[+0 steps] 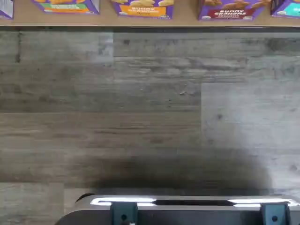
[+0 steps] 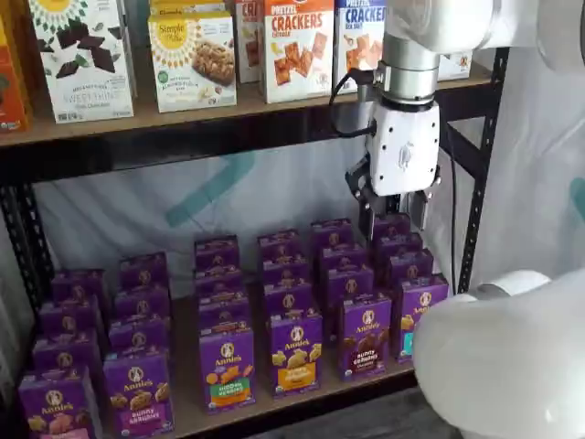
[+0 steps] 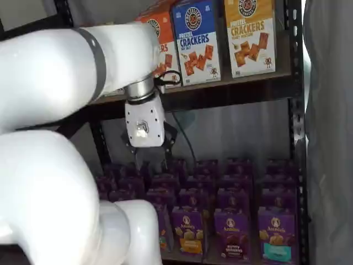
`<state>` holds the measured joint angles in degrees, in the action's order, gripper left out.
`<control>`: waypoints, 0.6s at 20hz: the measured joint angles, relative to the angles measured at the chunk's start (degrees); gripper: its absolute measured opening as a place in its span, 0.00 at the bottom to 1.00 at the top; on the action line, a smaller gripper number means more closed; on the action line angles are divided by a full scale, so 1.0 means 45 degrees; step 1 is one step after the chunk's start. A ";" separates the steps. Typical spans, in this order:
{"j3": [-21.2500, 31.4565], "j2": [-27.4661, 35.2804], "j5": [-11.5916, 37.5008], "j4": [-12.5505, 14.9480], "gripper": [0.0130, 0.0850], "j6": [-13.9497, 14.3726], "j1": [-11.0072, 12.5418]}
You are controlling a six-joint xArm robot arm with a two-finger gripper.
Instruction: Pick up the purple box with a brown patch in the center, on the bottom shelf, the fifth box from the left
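The purple box with a dark brown band stands in the front row of the bottom shelf in both shelf views [image 2: 366, 336] [image 3: 231, 234]. It also shows in the wrist view [image 1: 229, 11], at the edge of the wooden board [image 1: 187, 21]. My gripper [image 2: 396, 219] [image 3: 150, 161] hangs above the floor, up and in front of the box. A gap shows between its black fingers [image 2: 369, 212], and it holds nothing. The bottom shelf [image 2: 274, 407] is packed with rows of purple cartons.
A purple carton with an orange band [image 2: 295, 352] stands left of the box and one with a teal band [image 2: 416, 315] right of it. The upper board [image 2: 228, 114] holds cracker boxes [image 2: 297, 46]. A black rack post [image 2: 484, 165] is at the right. The wrist view shows grey plank floor [image 1: 150, 108].
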<state>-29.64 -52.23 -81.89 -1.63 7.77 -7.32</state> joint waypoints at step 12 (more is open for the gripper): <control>0.0286 -0.0027 0.0593 0.0806 1.00 0.0452 -0.0308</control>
<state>-28.35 -52.35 -79.23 1.99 9.80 -8.70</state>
